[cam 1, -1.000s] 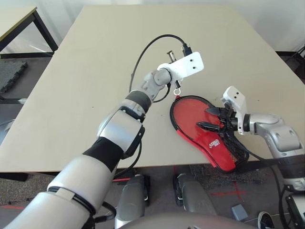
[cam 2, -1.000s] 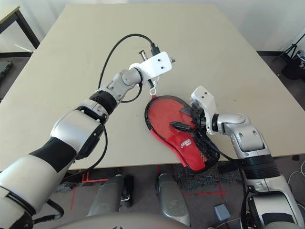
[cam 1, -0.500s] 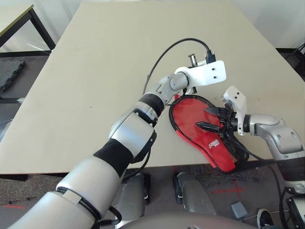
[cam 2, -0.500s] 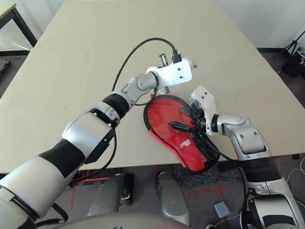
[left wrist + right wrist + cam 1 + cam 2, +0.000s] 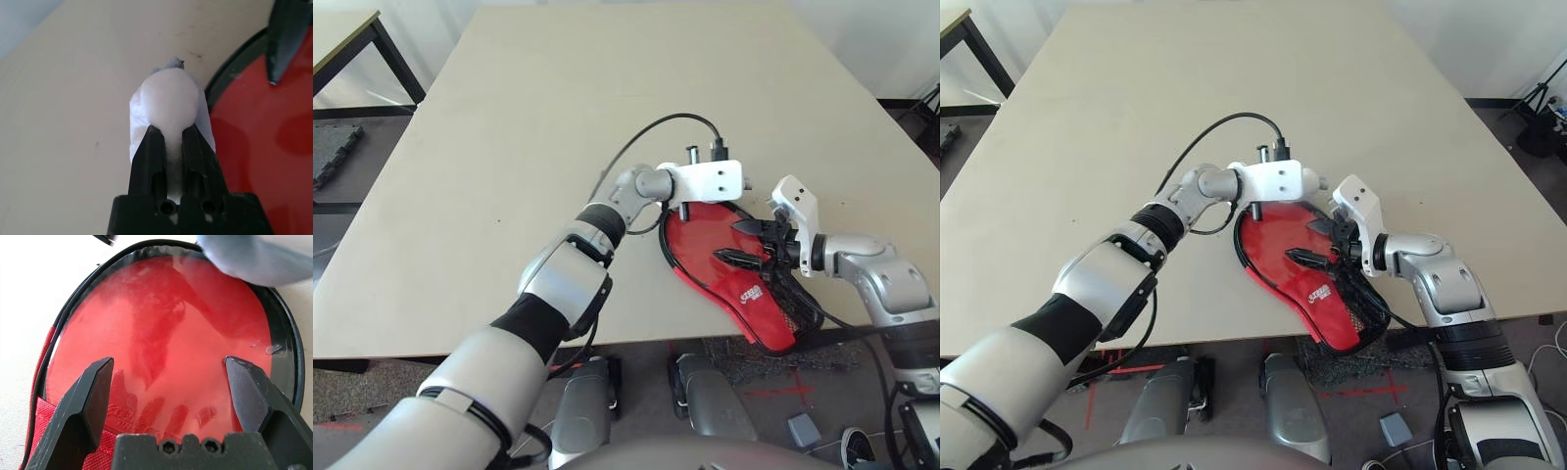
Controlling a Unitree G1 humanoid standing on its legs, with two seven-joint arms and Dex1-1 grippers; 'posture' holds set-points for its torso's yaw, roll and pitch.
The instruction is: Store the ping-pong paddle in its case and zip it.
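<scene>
My left gripper (image 5: 168, 134) clamped on the white pom-pom (image 5: 168, 100) at the case (image 5: 744, 294) rim, my right gripper (image 5: 168, 382) spread wide over the ping-pong paddle (image 5: 166, 328) lying in the case near the table (image 5: 509, 117) edge

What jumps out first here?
The red case at the table's near right edge, with the right claw open over it. At its far end the left claw is shut on the white pom-pom.
</scene>
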